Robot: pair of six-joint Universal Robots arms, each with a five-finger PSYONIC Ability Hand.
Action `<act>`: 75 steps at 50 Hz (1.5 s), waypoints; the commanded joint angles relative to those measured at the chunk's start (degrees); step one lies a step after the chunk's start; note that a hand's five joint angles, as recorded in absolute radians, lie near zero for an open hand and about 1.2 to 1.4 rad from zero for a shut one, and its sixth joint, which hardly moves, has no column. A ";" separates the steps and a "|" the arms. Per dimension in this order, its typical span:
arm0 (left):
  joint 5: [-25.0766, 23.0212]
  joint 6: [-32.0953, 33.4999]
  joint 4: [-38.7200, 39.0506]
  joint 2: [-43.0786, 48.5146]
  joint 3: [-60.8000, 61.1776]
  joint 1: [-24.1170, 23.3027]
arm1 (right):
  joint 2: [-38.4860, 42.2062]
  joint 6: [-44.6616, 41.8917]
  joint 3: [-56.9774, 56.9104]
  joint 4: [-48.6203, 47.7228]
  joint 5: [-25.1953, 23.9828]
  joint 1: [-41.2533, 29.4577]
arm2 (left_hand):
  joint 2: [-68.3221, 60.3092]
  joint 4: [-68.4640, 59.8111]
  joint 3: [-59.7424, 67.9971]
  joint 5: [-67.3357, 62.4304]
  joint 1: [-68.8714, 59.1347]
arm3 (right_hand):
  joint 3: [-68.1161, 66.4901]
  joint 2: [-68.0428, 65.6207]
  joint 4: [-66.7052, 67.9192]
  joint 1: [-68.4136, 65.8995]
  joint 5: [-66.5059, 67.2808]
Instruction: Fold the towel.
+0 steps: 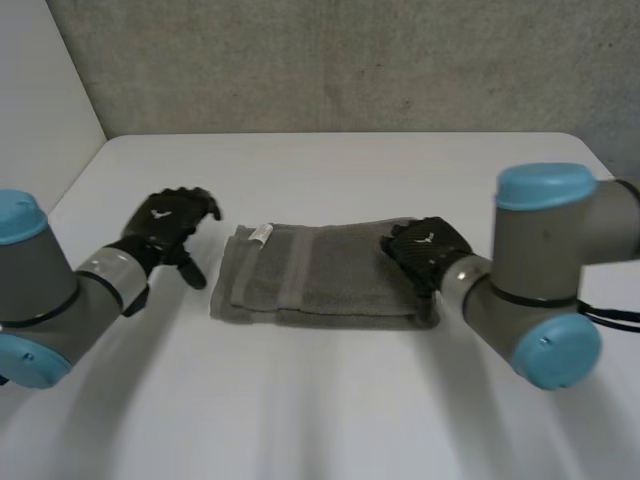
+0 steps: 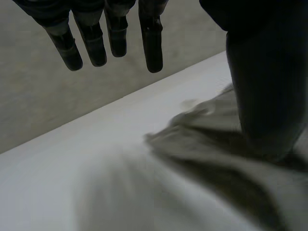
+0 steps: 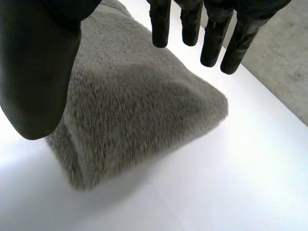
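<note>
A grey towel (image 1: 320, 275) lies folded into a long rectangle in the middle of the white table (image 1: 330, 400), a small white label at its far left corner. My left hand (image 1: 170, 228) hovers open just left of the towel, fingers (image 2: 110, 41) straight and apart from the thumb, touching nothing. My right hand (image 1: 425, 250) is over the towel's right end, open. Its fingers (image 3: 211, 36) and thumb are spread above the towel's corner (image 3: 144, 115) without holding it.
A grey wall (image 1: 330, 60) rises behind the table's far edge. My grey arms with light-blue caps flank the towel at both sides of the table.
</note>
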State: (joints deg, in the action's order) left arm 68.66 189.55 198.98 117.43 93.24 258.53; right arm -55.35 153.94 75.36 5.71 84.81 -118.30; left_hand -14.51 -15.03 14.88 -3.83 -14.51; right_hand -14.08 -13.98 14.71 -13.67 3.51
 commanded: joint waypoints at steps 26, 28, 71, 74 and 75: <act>-1.69 0.38 -0.79 5.36 -2.97 -7.34 | -2.39 12.96 18.94 -20.30 -6.50 5.88 | -10.51 -9.99 10.13 -11.19 -10.51 | -65.86 -65.96 65.22 -66.26 66.43; -1.69 0.38 -0.79 5.09 -2.97 -7.17 | -2.74 12.79 19.12 -20.03 -6.67 6.33 | -10.51 -9.99 10.13 -11.19 -10.51 | -65.92 -66.02 65.29 -66.33 66.49; 4.91 -14.74 -13.18 -3.88 -14.04 -6.20 | -3.16 3.72 3.90 -0.60 2.21 -15.76 | 3.46 3.97 -3.83 2.78 3.46 | 4.08 3.98 -4.71 3.67 -3.51; 4.82 -15.00 -13.09 -2.56 -14.40 -6.90 | -8.00 6.19 6.63 -0.70 0.02 -10.74 | 3.46 3.97 -3.83 2.78 3.46 | 4.08 3.98 -4.71 3.67 -3.51; 4.82 -15.00 -13.09 -2.56 -14.40 -6.90 | -9.67 6.89 7.68 -0.87 -1.47 -8.81 | 3.46 3.97 -3.83 2.78 3.46 | 4.08 3.98 -4.71 3.67 -3.51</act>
State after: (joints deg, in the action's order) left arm 73.64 174.65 185.79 112.91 79.46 252.32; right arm -57.29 156.44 78.35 5.84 86.97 -135.84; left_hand -14.76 -15.22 15.11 -3.71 -15.27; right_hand -14.46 -14.05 14.72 -13.93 3.48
